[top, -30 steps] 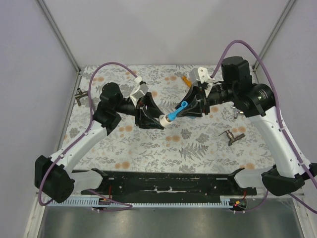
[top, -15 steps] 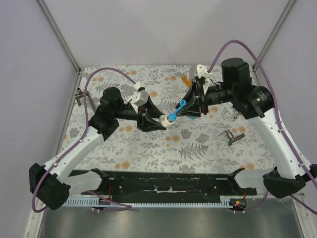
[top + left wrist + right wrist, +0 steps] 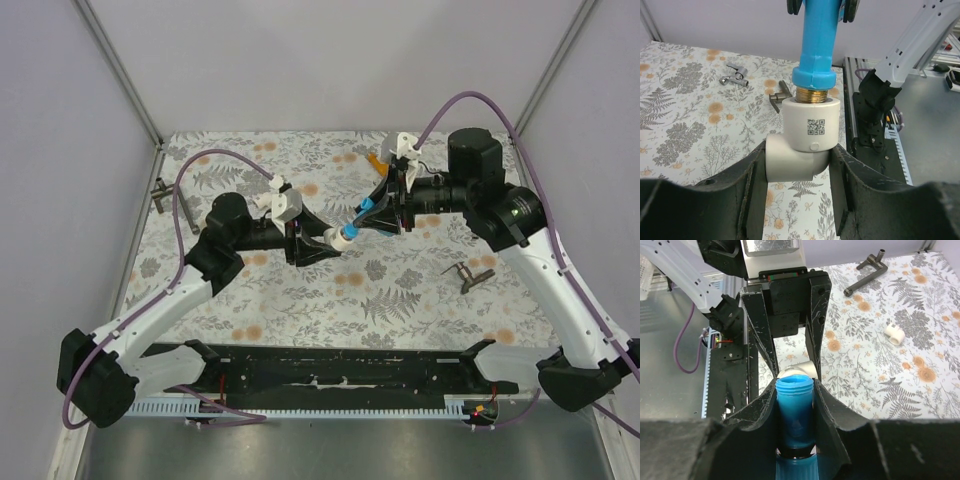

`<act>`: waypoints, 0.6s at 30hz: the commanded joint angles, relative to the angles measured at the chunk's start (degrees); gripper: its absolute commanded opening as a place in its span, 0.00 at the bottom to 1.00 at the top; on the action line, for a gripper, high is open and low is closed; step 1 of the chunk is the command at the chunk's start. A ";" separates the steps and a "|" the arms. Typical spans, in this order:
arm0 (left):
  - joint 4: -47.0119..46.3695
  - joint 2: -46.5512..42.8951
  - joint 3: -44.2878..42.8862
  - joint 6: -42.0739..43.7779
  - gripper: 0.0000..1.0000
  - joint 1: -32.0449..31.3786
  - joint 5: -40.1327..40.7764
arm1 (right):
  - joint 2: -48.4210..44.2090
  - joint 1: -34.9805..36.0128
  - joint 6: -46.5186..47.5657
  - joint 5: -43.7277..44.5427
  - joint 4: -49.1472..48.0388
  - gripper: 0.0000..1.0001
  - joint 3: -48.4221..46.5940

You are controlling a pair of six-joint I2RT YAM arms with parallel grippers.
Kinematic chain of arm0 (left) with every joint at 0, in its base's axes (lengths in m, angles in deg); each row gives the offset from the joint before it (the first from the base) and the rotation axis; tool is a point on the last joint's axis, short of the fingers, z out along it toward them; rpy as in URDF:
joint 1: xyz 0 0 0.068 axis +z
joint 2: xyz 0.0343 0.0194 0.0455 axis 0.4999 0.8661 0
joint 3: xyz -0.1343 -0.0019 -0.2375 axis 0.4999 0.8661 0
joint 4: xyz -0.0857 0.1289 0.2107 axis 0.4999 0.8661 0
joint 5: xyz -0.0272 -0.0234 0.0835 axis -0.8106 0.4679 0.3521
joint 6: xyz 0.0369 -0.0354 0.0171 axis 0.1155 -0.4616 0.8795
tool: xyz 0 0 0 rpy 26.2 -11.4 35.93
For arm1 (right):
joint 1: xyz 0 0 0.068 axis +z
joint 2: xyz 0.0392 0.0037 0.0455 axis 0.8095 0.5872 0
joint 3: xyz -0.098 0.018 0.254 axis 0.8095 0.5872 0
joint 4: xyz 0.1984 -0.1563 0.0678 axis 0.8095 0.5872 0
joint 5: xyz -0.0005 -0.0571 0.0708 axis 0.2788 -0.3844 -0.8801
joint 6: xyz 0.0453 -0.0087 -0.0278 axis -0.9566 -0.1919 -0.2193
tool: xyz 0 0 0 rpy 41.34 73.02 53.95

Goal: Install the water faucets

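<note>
Floral mat covers the table between pale walls.

Changes since half a second ago: the left wrist has rolled, so from above the left gripper shows a narrower profile. The joined parts have shifted slightly toward the far edge. I see no movement in the loose items on the mat.

Current state: I have the left gripper clamped on the white elbow fitting, one finger pressed against each side. The right gripper is clenched on the blue faucet. The faucet is held above mid-mat between the two tools. Its brass thread is entered into the elbow's mouth, with part of the thread exposed.

The orange faucet lies at the far edge of the mat, well apart from the joint.

Limits of view: the right wrist's camera mount largely hides the orange faucet. I cannot tell how deep the thread is seated. The blue faucet's spout and knob are cut off in both wrist views. One dark metal piece lies near the right arm, and a spare white fitting rests on the mat.
</note>
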 commanded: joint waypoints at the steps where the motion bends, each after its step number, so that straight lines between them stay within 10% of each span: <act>1: -23.24 -2.49 0.99 -7.51 0.02 -1.03 3.07 | -1.06 1.14 -3.77 2.53 -3.81 0.00 3.88; 18: -21.68 -6.62 4.52 8.20 0.02 -1.03 5.53 | 2.71 -0.18 -9.93 -2.74 -4.43 0.00 -0.42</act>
